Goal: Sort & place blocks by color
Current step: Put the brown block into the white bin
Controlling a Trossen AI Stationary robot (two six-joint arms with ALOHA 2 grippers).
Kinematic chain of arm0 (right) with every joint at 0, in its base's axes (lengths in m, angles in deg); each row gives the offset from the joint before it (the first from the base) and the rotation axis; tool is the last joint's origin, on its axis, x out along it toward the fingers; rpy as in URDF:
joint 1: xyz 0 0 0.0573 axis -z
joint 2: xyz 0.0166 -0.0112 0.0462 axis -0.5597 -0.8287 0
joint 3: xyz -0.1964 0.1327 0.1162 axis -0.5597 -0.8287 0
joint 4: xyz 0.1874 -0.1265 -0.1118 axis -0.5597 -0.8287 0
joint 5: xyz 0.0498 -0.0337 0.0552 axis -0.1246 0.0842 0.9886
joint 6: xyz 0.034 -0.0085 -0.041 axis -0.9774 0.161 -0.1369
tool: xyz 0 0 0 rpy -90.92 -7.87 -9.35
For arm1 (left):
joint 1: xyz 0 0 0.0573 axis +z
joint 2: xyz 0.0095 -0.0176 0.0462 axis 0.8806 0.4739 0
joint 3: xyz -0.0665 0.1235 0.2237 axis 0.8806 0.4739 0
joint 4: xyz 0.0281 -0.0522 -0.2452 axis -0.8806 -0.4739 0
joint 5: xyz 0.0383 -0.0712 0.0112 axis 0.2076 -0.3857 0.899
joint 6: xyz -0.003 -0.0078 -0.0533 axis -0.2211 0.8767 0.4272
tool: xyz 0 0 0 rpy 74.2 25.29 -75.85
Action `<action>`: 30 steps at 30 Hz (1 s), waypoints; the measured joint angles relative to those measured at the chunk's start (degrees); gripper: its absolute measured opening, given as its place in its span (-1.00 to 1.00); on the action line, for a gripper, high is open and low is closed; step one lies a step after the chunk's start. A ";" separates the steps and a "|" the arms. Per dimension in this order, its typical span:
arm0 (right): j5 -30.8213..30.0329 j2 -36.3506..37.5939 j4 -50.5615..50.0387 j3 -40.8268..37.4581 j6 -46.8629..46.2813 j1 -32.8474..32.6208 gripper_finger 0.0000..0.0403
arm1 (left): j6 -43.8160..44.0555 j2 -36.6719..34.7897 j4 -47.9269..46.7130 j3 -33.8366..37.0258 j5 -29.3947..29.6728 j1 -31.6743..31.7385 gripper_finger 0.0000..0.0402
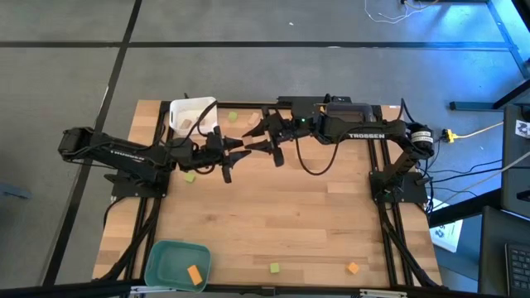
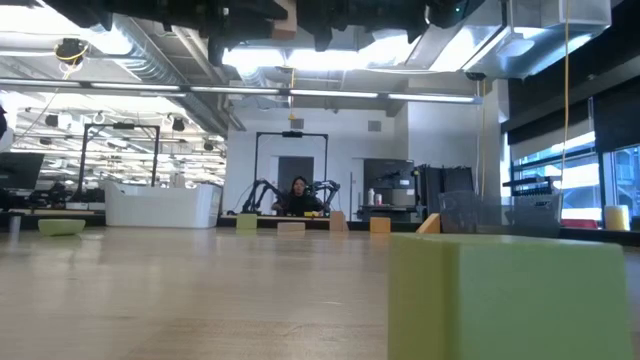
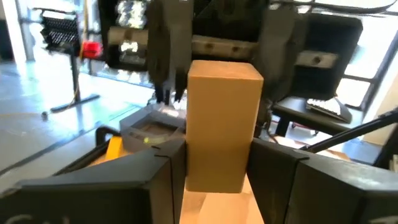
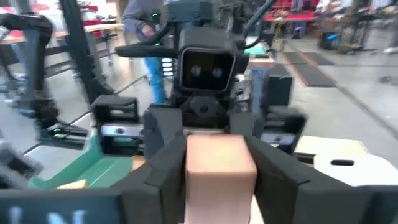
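A: Your left tool (image 3: pixel 214 168) is clamped on the tan block (image 3: pixel 221 124), raised over the tabletop (image 1: pixel 273 215) near the white tray (image 1: pixel 192 114).

B: And your right tool (image 4: pixel 214 165) meets it, fingers flanking that block. Release out of step and it drops.

The setting is a robotics laboratory or workshop. The wooden counter (image 1: pixel 273 215) carries two dark arms on black frame rails and stands on a grey floor marked with dark lines. Loose cables (image 1: pixel 476 132) run off one side. Beyond the counter, the low view shows an open industrial hall: exposed ceiling ducts (image 2: pixel 150 60), strip lighting, long benches and a second pair of robot arms (image 2: pixel 262 192) on a black frame, with a person (image 2: pixel 298 192) seated behind it. A person (image 4: pixel 146 37) stands among dark equipment stands in the right wrist view.
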 joint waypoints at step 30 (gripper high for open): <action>-0.74 8.70 -5.55 0.15 1.04 3.85 0.15 | 20.71 -13.11 -45.32 0.04 28.90 21.15 -0.43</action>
